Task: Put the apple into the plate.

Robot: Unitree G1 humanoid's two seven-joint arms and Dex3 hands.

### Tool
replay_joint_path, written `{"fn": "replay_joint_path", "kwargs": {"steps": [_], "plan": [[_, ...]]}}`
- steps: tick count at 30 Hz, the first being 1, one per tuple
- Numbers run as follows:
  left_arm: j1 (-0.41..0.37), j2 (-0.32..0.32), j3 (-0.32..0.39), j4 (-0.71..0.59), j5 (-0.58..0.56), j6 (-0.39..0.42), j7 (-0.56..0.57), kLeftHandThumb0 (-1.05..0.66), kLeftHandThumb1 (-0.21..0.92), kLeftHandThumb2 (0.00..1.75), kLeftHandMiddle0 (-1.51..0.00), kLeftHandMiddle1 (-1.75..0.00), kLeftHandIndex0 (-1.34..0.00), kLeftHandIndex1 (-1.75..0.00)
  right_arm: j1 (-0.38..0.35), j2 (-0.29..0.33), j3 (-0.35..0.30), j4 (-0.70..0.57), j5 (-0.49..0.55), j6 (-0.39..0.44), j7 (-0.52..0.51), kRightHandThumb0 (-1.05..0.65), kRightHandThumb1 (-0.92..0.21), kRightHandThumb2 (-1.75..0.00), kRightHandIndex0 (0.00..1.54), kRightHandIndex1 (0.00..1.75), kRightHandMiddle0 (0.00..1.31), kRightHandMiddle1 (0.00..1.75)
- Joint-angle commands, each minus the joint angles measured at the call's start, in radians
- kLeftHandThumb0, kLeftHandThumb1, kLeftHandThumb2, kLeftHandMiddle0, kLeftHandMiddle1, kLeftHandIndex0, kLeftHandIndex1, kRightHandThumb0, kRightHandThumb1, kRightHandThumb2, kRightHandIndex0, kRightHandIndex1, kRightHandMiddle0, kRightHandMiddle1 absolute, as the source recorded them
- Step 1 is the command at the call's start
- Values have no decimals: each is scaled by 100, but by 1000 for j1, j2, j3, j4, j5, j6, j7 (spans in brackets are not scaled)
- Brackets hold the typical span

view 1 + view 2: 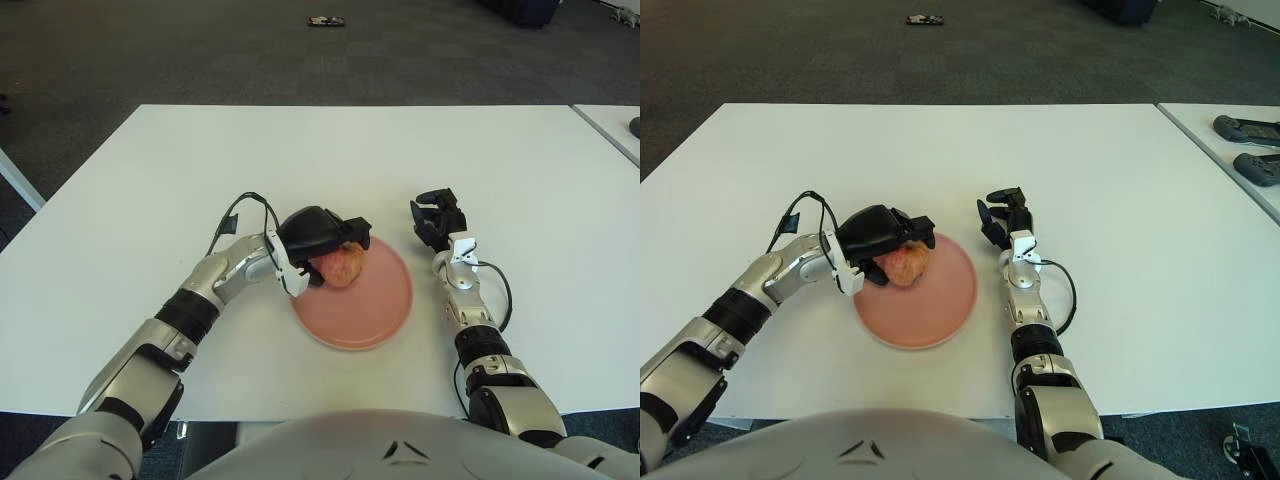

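Note:
A reddish apple (342,266) sits low over the upper left part of the pink plate (375,310), which lies on the white table (150,170). My left hand (322,244) is shut on the apple from above and the left, its black fingers wrapped over the top. Whether the apple touches the plate surface is hidden by the hand. My right hand (437,217) shows just right of the plate's upper edge, fingers half curled, holding nothing.
A second white table (1230,140) stands at the right with dark controllers (1252,128) on it. A small dark object (326,20) lies on the carpet beyond the table. The table's front edge runs close to the plate.

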Motion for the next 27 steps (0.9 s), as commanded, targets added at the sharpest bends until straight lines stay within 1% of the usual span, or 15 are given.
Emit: {"fn": "replay_joint_path", "kwargs": {"steps": [1, 15, 21, 27], "plan": [[-20, -2, -20, 5, 42, 0, 45, -1, 0, 164, -88, -163, -64, -175, 46, 7, -4, 49, 14, 66, 9, -1, -86, -46, 44, 144, 24, 160], [-45, 5, -73, 62, 69, -30, 83, 0, 1, 164, -87, -164, -63, -175, 47, 8, -2, 50, 10, 62, 1, -1, -86, -47, 44, 144, 24, 160], [-50, 4, -83, 76, 73, -31, 98, 0, 1, 163, -87, -163, -62, -175, 46, 9, -2, 52, 10, 63, 0, -1, -85, -47, 44, 144, 24, 160], [-53, 4, -90, 83, 76, -29, 112, 0, 1, 163, -87, -164, -62, -175, 42, 9, -3, 57, 11, 64, 1, -1, -82, -52, 44, 145, 25, 161]]}}
